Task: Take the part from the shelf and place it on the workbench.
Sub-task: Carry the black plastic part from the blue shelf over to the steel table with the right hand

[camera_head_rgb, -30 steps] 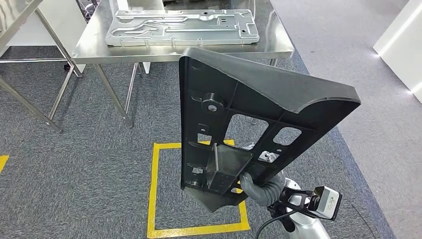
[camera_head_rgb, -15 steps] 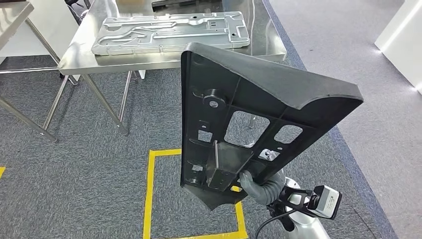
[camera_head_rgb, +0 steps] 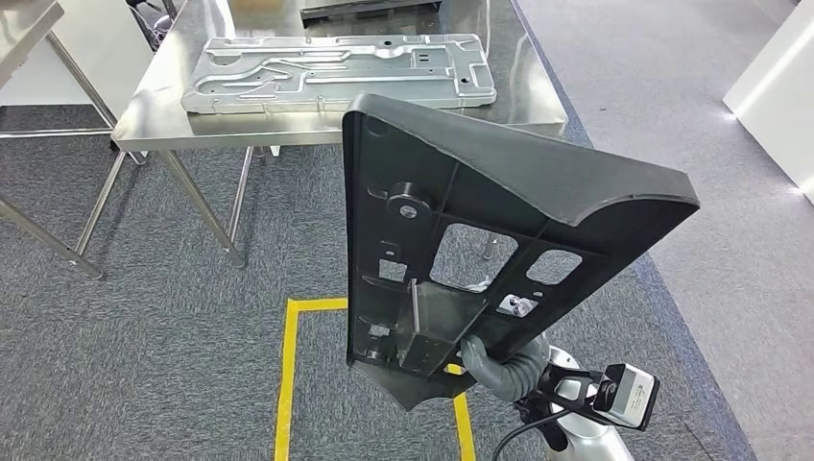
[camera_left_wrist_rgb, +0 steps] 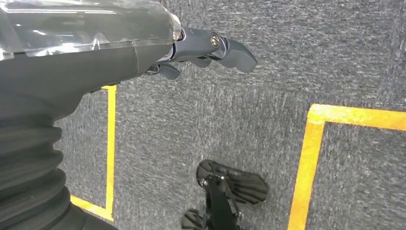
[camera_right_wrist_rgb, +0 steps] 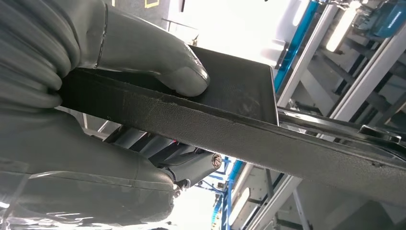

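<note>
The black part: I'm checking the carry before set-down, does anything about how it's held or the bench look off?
Nothing stands out. The right hand grips the black part by its lower edge, holding it upright. On the steel workbench a silver metal panel lies flat. The left hand holds nothing.

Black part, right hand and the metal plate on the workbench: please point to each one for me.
black part (camera_head_rgb: 499,182), head view, on its broad upper face.
right hand (camera_right_wrist_rgb: 143,57), right wrist view, on the thumb pressing the part.
metal plate (camera_head_rgb: 336,72), head view, on its ribbed middle.
</note>
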You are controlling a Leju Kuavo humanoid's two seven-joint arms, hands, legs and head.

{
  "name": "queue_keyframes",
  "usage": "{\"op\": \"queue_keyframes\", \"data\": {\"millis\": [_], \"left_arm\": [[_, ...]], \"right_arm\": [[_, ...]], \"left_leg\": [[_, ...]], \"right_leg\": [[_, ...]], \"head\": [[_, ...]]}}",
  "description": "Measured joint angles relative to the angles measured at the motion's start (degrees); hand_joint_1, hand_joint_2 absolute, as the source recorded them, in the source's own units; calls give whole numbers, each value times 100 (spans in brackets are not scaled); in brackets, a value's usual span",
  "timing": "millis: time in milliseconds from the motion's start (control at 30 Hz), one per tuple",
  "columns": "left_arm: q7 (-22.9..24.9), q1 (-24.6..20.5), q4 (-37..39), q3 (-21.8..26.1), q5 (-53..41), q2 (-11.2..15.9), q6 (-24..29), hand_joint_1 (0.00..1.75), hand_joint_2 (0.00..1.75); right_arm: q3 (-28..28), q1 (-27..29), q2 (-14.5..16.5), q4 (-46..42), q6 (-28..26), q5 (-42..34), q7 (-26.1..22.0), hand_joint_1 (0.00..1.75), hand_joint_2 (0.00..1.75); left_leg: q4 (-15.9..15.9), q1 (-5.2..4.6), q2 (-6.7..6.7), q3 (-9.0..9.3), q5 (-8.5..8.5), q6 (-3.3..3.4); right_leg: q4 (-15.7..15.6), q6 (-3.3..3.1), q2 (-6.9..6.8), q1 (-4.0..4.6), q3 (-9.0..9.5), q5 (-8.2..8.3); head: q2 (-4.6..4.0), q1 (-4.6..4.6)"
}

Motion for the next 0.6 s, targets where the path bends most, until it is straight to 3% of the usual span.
{"op": "queue_keyframes", "data": {"millis": [67,100,133,267,333,433,467,500,567,600], "left_arm": [[1,3,0,0,0,-4,-1,0,175],[2,-2,0,0,0,-5,-1,0,175],[3,-6,0,0,0,-5,-1,0,175],[16,-16,0,0,2,-3,1,0,175],[20,-33,0,0,10,-3,3,0,175],[24,-25,0,2,26,3,10,0,175],[26,-16,0,3,32,4,11,0,175],[29,-9,0,4,38,4,9,0,175],[29,-4,0,4,48,10,7,0,175],[27,-5,1,4,50,17,5,0,175]], "right_arm": [[0,5,0,2,0,5,0,169,175],[0,2,0,3,0,7,0,169,175],[0,3,0,3,0,7,0,169,175],[-3,-2,1,-2,5,-16,1,169,175],[-3,-39,3,-3,14,-47,0,169,175],[-3,-76,7,8,23,-70,0,169,175],[-3,-78,7,15,25,-77,0,169,175],[-2,-82,7,22,27,-86,0,169,175],[-2,-101,8,30,30,-112,0,169,175],[-2,-111,8,33,29,-126,0,169,175]], "left_leg": [[1,19,-5,119,-91,-57],[5,20,-6,156,-129,-94],[4,18,-5,171,-164,-134],[155,27,11,203,-228,-273],[632,47,11,-39,-413,-310],[1690,50,10,-729,-832,-348],[1785,49,10,-857,-820,-341],[1646,46,10,-874,-668,-321],[888,18,10,-669,-115,-228],[536,-10,12,-564,60,-183]], "right_leg": [[-761,24,-22,-31,241,554],[-1068,2,-37,-24,339,670],[-1249,-40,-49,-11,394,730],[-1339,-250,-29,7,484,710],[-1358,-323,-29,8,573,673],[-1359,-368,-14,38,645,591],[-1358,-370,-5,48,679,561],[-1358,-369,2,60,728,525],[-1363,-358,6,79,844,445],[-1368,-342,8,86,889,411]], "head": [[0,1],[0,1],[0,2],[0,0],[0,0],[0,-2],[0,-2],[0,-2],[0,-1],[0,-1]]}}
